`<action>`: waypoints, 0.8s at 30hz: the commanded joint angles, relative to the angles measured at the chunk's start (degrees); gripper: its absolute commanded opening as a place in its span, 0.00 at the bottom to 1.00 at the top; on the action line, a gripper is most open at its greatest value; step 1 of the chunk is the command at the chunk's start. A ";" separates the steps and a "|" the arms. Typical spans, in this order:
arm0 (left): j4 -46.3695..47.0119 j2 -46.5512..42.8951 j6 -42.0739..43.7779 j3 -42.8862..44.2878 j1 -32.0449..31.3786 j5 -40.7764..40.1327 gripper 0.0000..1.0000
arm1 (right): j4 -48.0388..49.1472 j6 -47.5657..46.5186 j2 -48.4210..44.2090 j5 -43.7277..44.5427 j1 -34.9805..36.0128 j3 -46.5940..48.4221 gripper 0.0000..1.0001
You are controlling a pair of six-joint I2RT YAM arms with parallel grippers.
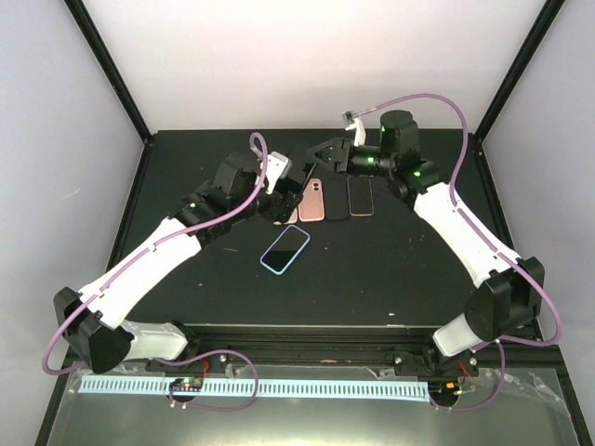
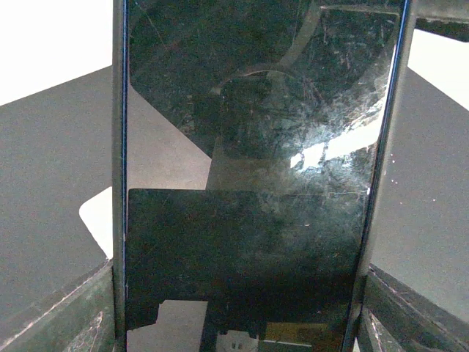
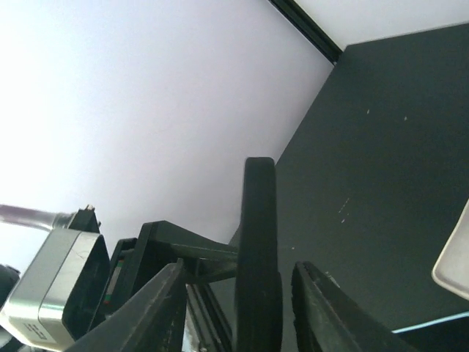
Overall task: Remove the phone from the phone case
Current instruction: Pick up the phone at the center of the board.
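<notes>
1. The left jaws are clenched on the phone (image 2: 249, 147). In the left wrist view its scratched dark screen fills the frame, with a finger (image 2: 95, 308) against each long edge, and it is held up off the worktop (image 1: 390, 269)
2. The grey-blue band down the phone's side looks like the phone case (image 2: 119, 110), so the phone sits inside it, not yet out
3. The right jaws straddle a thin black slab (image 3: 258, 220) seen edge-on in the right wrist view, most likely the same cased phone. A gap shows on one side, so I cannot tell whether they have bitten
4. In the top view both arms meet over the far middle of the worktop, above a row of spare handsets that includes a pink one (image 1: 312, 200). A blue-rimmed one (image 1: 285, 249) lies apart, nearer the bases
5. The step in hand, as I judge it, is to seat the right jaws on the case lip while the left jaws steady the body
6. To do it well, pinch only the soft rim at a corner clear of the left fingers, never glass and case together, then peel it away from the screen slowly
7. The risk is that a twisting pull works the phone loose from the left jaws and drops it onto the row below
</notes>
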 commanded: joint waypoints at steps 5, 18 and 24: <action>5.32 -0.37 1.34 3.03 -1.01 -2.22 0.57 | 1.57 0.38 -0.90 -0.24 0.26 -0.85 0.23; 4.22 -1.38 5.48 2.77 -0.49 -0.36 0.95 | 2.38 -1.83 -2.70 -3.41 -1.45 -1.07 0.01; 0.23 -4.20 9.32 2.15 5.20 16.59 0.99 | 4.60 -3.49 -4.91 -9.90 -5.37 -1.03 0.01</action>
